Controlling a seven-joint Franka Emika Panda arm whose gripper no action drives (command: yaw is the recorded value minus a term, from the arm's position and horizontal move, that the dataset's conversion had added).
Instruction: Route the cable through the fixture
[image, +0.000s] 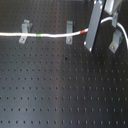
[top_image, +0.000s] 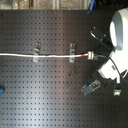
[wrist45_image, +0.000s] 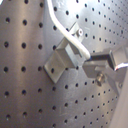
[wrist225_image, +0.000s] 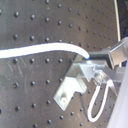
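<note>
Second wrist view, cable (wrist225_image: 45, 50) end hidden behind claw (wrist225_image: 102, 67)

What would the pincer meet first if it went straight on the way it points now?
Probably the grey clip just ahead of the pincer, where the cable runs past; behind it lies the perforated board. Depth is unclear.

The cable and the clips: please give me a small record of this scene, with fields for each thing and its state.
surface: black perforated board
cable: white cord lying across the board, with a green band and a red band
clips: three grey metal clips in the first exterior view
cable at first two clips: passes across them
third clip: close to the gripper in both wrist views
gripper: shut on the cable, beside the third clip
cable past the gripper: forms a small loop
</note>
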